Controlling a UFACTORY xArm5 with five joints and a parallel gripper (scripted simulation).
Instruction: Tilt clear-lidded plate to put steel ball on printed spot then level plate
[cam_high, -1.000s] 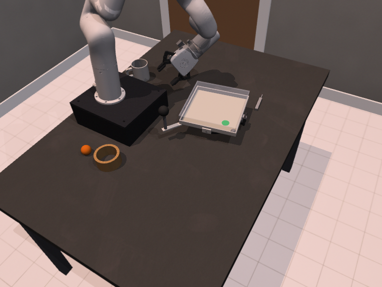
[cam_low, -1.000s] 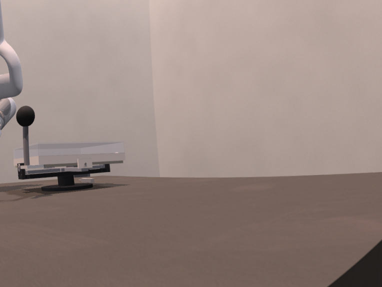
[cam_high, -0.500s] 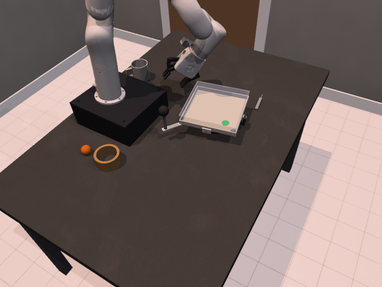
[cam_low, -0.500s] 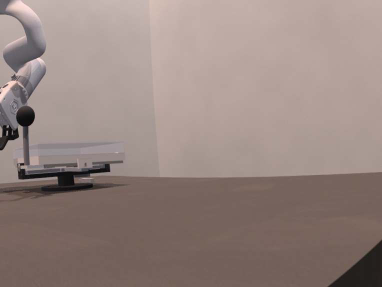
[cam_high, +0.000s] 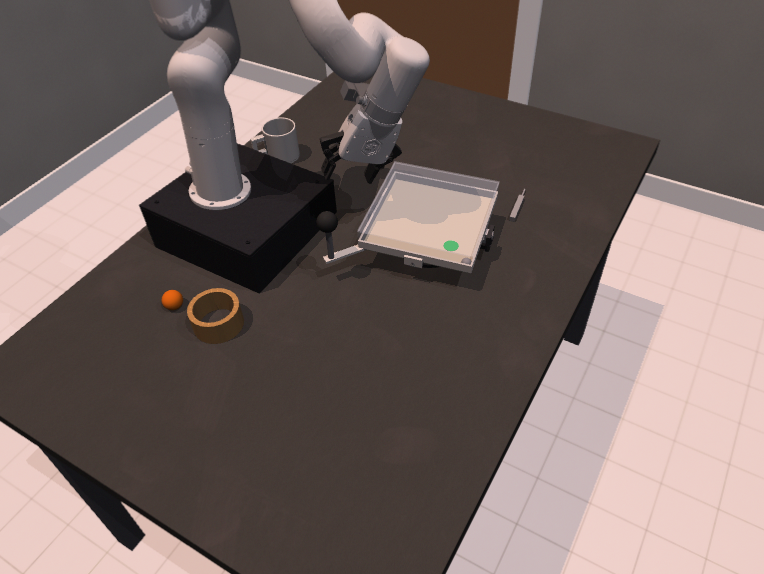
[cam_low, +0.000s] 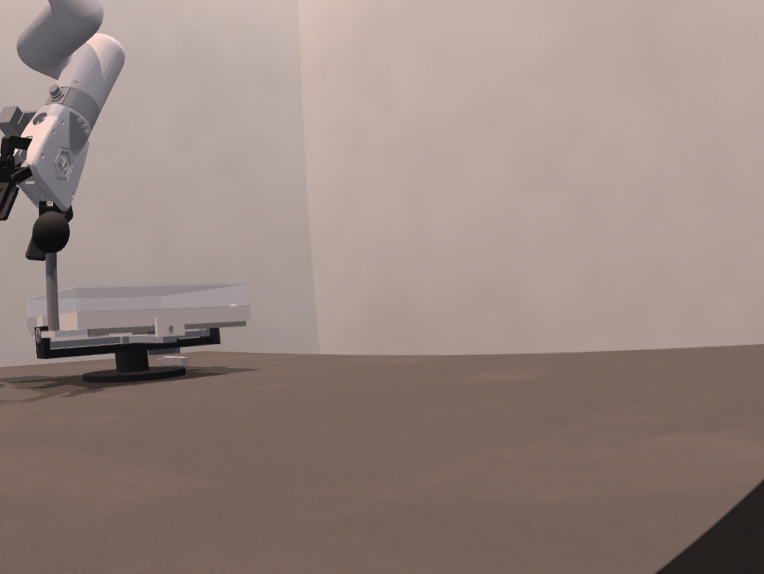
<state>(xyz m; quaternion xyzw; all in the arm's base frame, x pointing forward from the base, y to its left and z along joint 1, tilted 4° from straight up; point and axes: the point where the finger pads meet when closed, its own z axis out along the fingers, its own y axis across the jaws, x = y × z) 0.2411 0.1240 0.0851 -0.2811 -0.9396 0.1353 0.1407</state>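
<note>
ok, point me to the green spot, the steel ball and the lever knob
green spot (cam_high: 451, 245): top view, centre of the printed disc.
steel ball (cam_high: 465, 261): top view, the ball's top, in the plate's near right corner.
lever knob (cam_high: 326, 220): top view, middle of the black knob.
</note>
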